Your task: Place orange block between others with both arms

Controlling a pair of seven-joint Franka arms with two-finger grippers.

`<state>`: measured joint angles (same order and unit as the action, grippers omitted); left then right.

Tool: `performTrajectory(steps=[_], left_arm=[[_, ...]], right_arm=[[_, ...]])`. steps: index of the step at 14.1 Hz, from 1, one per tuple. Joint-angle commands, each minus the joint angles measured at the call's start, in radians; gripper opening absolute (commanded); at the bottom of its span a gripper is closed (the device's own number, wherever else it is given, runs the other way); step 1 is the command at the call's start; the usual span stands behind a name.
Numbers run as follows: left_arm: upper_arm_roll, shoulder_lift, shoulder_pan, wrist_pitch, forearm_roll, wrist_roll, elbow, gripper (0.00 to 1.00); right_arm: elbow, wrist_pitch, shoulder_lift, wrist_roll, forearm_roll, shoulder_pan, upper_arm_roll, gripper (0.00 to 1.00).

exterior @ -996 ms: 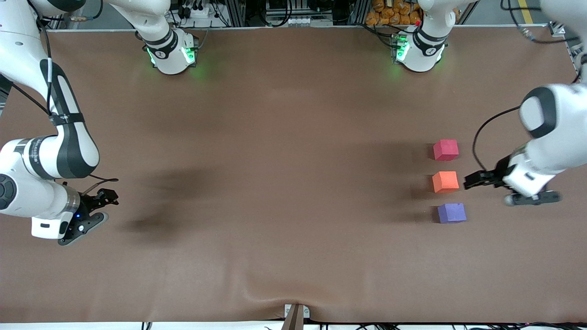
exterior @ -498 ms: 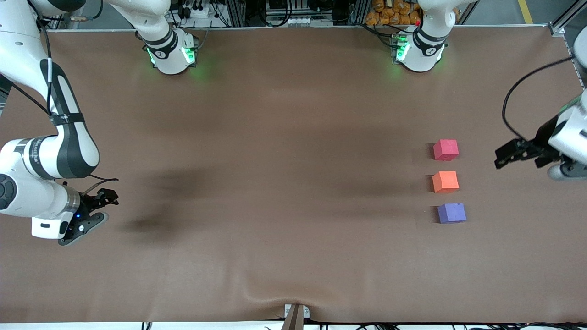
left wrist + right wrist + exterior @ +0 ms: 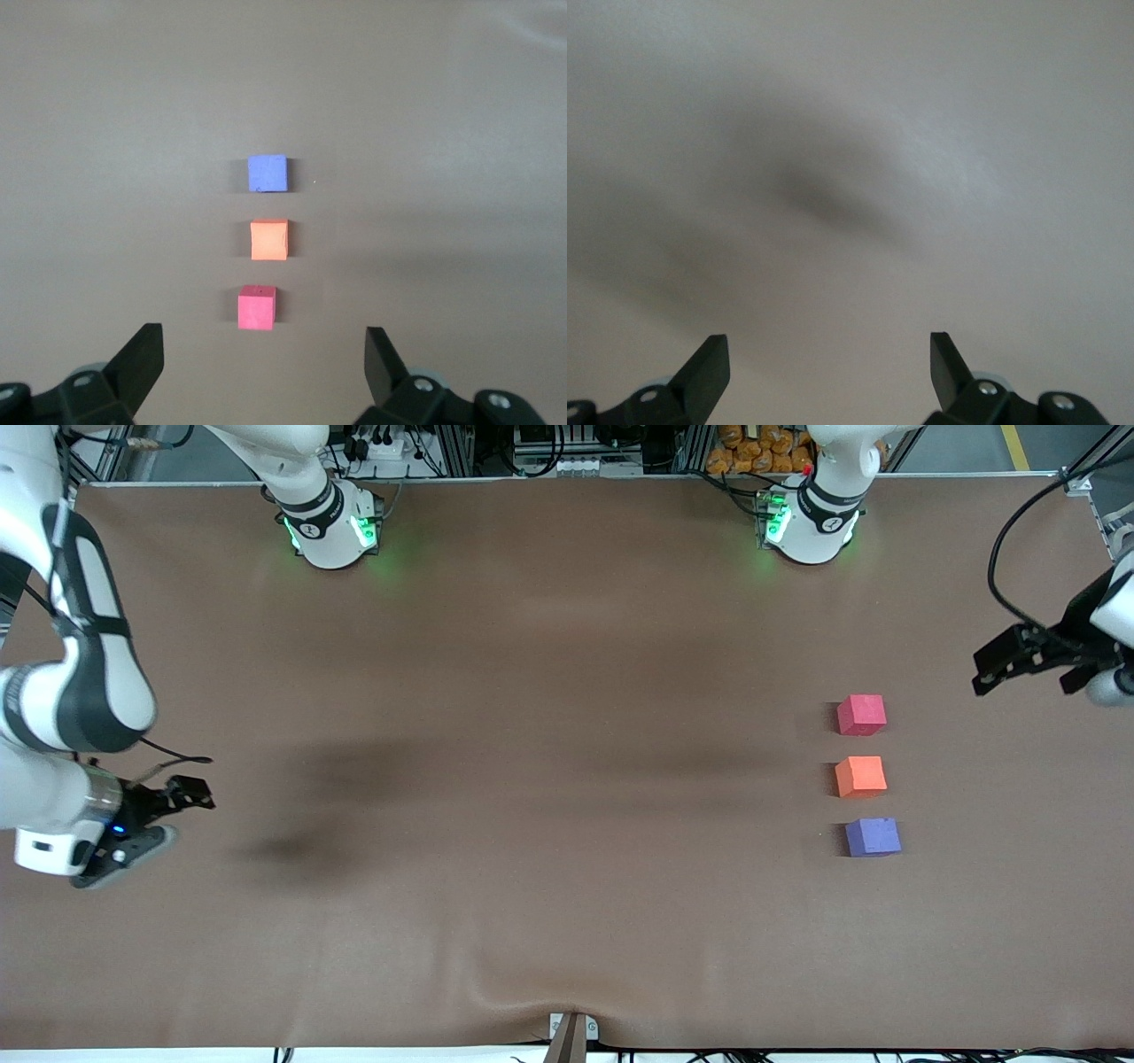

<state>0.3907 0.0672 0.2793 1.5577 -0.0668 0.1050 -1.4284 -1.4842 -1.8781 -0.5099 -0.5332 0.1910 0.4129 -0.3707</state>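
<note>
Now the left gripper [image 3: 994, 666] has drawn back, fingers spread and empty; orange block [image 3: 860, 777] sits between the pink block [image 3: 861, 715] and purple block [image 3: 873, 837], placement apparently complete; right gripper [image 3: 182, 795] rises, fingers spread

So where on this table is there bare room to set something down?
The brown mat lies bare from the right hand to the column of matte foam cubes: red-pink, orange, purple. Only narrow gaps separate those. The left hand hangs open near the mat's edge.

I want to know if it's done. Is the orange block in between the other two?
Yes, in between. The orange block sits on the table in a row between the red-pink cube and the purple cube, apart from both.
</note>
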Motion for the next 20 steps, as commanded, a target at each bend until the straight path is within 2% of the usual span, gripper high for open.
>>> performTrajectory(steps=[1, 2, 3, 6, 8, 12, 15, 16, 18, 19, 20], left_arm=[[-0.091, -0.076, -0.075, -0.016, 0.034, 0.001, -0.07, 1.0], [-0.227, -0.111, -0.183, -0.027, 0.069, -0.005, -0.104, 1.0], [-0.327, -0.134, -0.262, -0.028, 0.1, -0.008, -0.136, 1.0], [-0.355, -0.162, -0.321, -0.048, 0.104, 0.014, -0.184, 1.0], [-0.36, -0.202, -0.359, -0.044, 0.087, 0.039, -0.24, 1.0], [-0.38, -0.204, -0.367, -0.05, 0.064, 0.009, -0.205, 1.0], [-0.398, -0.205, -0.367, -0.051, 0.059, 0.007, -0.196, 1.0], [-0.398, -0.207, -0.368, -0.051, 0.058, 0.007, -0.193, 1.0], [-0.398, -0.207, -0.367, -0.059, 0.058, 0.007, -0.19, 1.0], [-0.398, -0.205, -0.367, -0.061, 0.056, 0.007, -0.185, 1.0], [-0.398, -0.201, -0.367, -0.062, 0.044, 0.004, -0.172, 1.0]], right_arm=[[-0.031, 0.04, 0.092, 0.035, -0.028, 0.046, -0.008, 1.0], [-0.031, 0.062, 0.122, 0.056, -0.028, 0.056, -0.008, 1.0], [-0.031, 0.097, 0.158, 0.094, -0.028, 0.06, -0.008, 1.0], [-0.03, 0.194, 0.261, 0.196, -0.042, 0.052, -0.013, 1.0], [-0.03, 0.247, 0.307, 0.196, -0.117, 0.058, -0.01, 1.0], [-0.03, 0.312, 0.37, 0.202, -0.18, 0.069, -0.008, 1.0], [-0.03, 0.335, 0.393, 0.202, -0.196, 0.049, -0.007, 1.0], [-0.03, 0.336, 0.401, 0.202, -0.194, 0.014, 0.019, 1.0], [-0.031, 0.34, 0.422, 0.209, -0.194, -0.168, 0.207, 1.0], [-0.031, 0.344, 0.427, 0.211, -0.196, -0.216, 0.263, 1.0], [-0.03, 0.362, 0.43, 0.211, -0.196, -0.218, 0.272, 1.0]])
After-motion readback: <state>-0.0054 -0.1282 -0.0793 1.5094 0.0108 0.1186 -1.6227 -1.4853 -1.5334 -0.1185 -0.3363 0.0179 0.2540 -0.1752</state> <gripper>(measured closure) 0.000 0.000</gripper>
